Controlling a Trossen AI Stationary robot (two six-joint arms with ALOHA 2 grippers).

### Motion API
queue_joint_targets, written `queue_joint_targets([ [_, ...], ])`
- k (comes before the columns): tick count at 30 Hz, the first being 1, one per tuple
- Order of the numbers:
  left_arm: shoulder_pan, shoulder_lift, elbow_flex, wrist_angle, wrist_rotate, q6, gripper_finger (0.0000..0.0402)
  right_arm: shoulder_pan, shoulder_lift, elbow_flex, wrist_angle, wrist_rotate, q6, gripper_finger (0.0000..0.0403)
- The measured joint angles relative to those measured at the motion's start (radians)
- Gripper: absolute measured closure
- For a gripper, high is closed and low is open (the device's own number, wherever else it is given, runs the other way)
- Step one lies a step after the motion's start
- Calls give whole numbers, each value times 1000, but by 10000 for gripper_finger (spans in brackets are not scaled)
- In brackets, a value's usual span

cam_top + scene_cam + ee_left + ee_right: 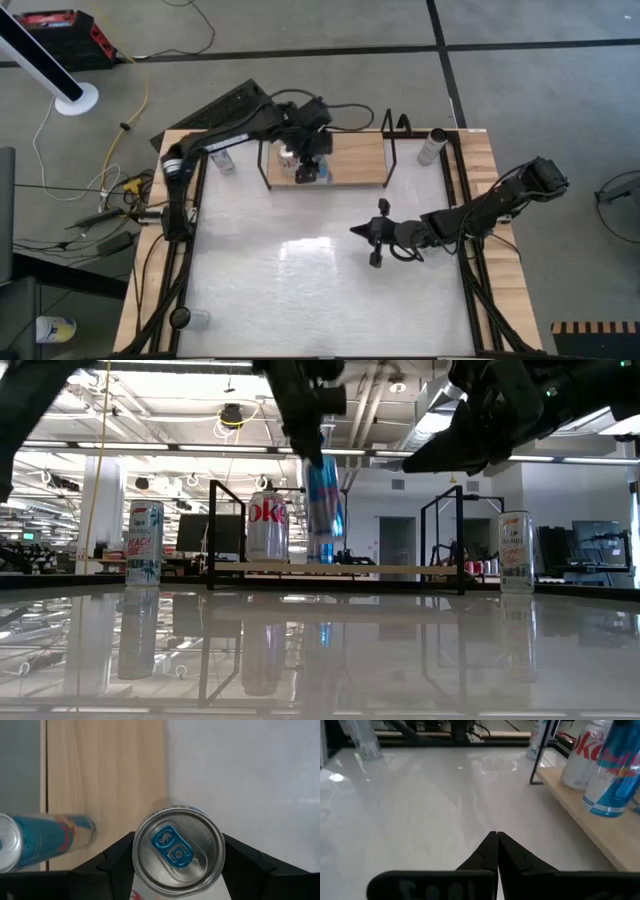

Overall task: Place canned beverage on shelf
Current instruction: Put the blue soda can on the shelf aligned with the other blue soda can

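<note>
Gripping slim blue can (179, 851), left fingers (116, 857); light-wood shelf (350, 160) beneath.

Shelf (350, 160) is made of pale wood w/ a fine grain, smooth & matt; its end rails (441, 543) are thin black metal. The blue can (179, 854) is shiny metal: silver top is brushed smooth, w/ a blue pull tab. The silver can (267, 527) w/ red letters is glossy metal too. Tabletop (300, 290) is white, smooth & very glossy; cans & lights are mirrored in it. Side slats (505, 290) are made of light wood. Fingers (117, 857) of the left gripper (179, 870) look like black matt plastic. Floor (540, 90) is seen as grey, dull & a bit rough.
</note>
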Motion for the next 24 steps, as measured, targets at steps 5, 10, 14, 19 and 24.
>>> queue_joint_targets([
  [5,57,97,64,0,-12,6,182,-2,3,0,-20,1,0,377],
  [10,70,121,67,-1,-39,9,182,-9,15,0,-24,-1,0,377],
  [14,72,121,67,0,-41,16,182,-9,15,0,-23,-2,0,377],
  [19,72,121,66,-25,-49,19,182,-9,15,0,-22,-3,0,376],
  [24,68,121,69,-31,-50,28,178,-9,15,0,-21,-4,0,376],
])
